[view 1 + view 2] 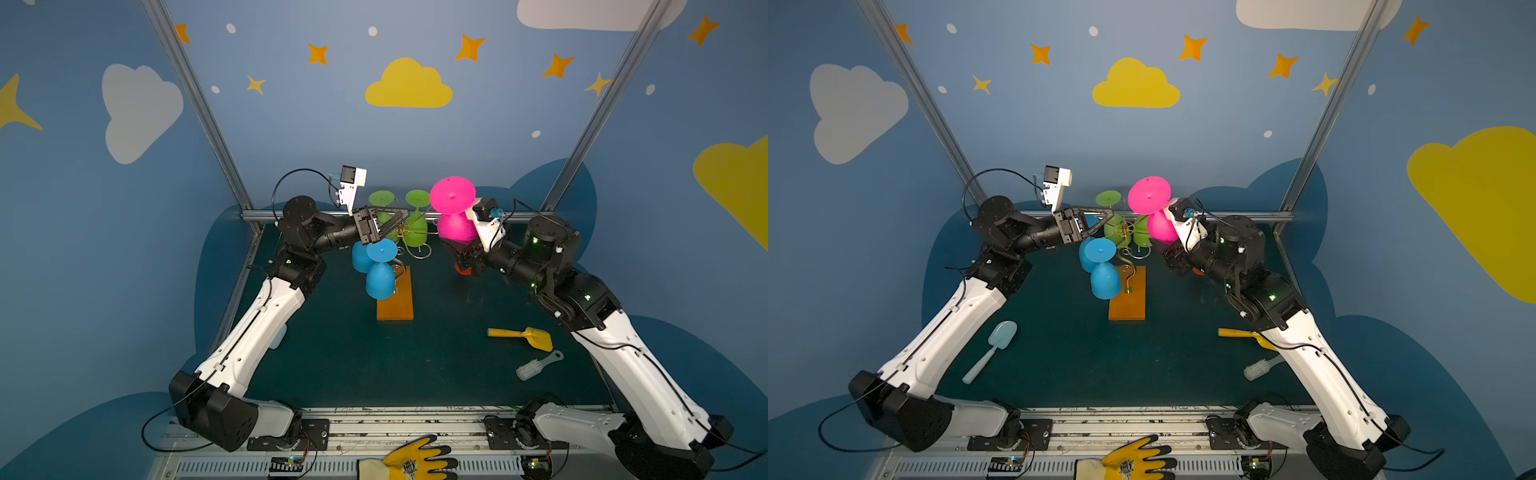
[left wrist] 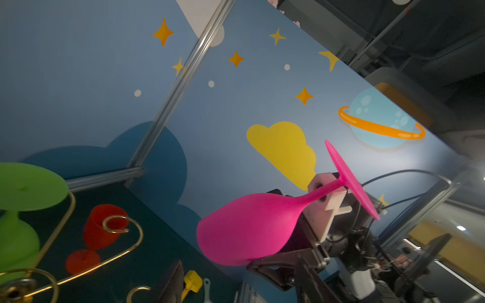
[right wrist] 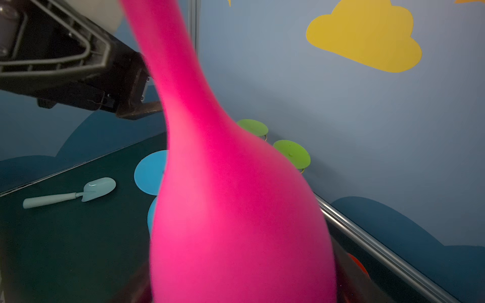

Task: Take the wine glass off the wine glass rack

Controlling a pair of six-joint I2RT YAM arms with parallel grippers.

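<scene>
Mid-frame stands the gold wire wine glass rack (image 1: 395,308); pink plastic wine glass (image 1: 455,230) to its upper right, apart.

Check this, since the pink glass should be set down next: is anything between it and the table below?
Yes: a red glass sits on the table close under the right pincer, which holds the pink wine glass bowl-down in the air. Straight down may be blocked; the bare table toward the front looks free.

No text, label, brand or number is legible; the emblem on the yellow glove (image 1: 411,460) is too blurred.
</scene>
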